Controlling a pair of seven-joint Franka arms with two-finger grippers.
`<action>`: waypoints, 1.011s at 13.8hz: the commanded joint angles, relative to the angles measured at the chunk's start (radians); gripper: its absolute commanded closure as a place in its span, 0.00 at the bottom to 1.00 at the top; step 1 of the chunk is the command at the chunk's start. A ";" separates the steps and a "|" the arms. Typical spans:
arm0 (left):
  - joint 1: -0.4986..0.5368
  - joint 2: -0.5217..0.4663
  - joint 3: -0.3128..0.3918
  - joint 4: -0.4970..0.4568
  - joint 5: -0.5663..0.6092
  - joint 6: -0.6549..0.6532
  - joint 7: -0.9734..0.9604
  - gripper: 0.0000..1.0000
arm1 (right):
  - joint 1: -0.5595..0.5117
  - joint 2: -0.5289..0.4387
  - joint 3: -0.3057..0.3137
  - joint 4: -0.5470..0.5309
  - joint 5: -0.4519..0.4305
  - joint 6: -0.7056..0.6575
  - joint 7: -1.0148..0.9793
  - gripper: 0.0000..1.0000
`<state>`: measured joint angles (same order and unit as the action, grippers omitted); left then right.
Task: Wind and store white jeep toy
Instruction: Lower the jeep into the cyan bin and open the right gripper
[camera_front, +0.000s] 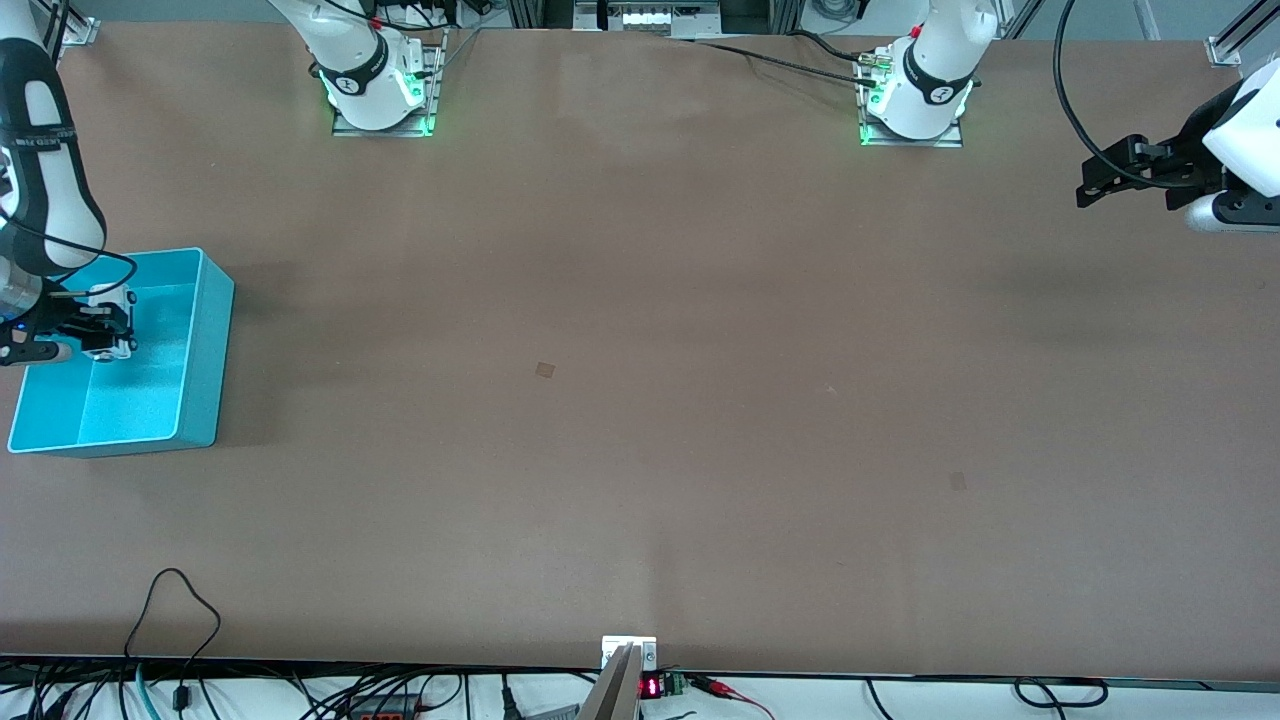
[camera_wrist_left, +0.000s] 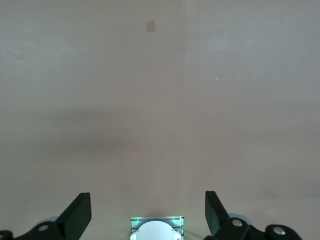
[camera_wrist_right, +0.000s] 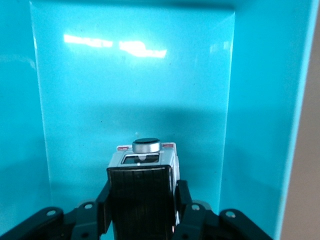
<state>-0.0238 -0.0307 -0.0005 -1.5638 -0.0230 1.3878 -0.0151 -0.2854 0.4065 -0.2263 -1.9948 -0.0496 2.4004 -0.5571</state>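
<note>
The white jeep toy (camera_front: 120, 349), boxy with a black roof panel, hangs in my right gripper (camera_front: 100, 325) inside the open top of the turquoise bin (camera_front: 205, 340) at the right arm's end of the table. In the right wrist view the jeep (camera_wrist_right: 142, 160) sits between the fingers (camera_wrist_right: 182, 192), which press its sides, above the bin's floor (camera_wrist_right: 135, 90). My left gripper (camera_front: 1085, 190) waits open and empty over the left arm's end of the table; its view shows bare table and a white arm base between the fingers (camera_wrist_left: 77, 212).
The bin holds nothing but the held jeep. The brown table (camera_front: 640, 400) bears small tape marks (camera_front: 544, 370). The arm bases (camera_front: 380, 90) stand along the edge farthest from the front camera. Cables (camera_front: 175, 620) lie at the nearest edge.
</note>
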 joint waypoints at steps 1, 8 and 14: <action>0.008 0.008 -0.009 0.041 -0.018 -0.016 0.003 0.00 | -0.018 0.020 0.012 -0.005 0.036 0.017 0.010 1.00; -0.005 0.034 -0.050 0.042 -0.005 -0.007 -0.011 0.00 | -0.018 0.074 0.012 -0.005 0.080 0.051 -0.001 0.86; -0.002 0.052 -0.050 0.044 -0.006 -0.029 -0.011 0.00 | 0.006 -0.015 0.021 0.007 0.076 -0.052 -0.015 0.00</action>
<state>-0.0286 0.0062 -0.0483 -1.5541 -0.0230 1.3875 -0.0170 -0.2851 0.4591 -0.2180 -1.9865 0.0148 2.4136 -0.5569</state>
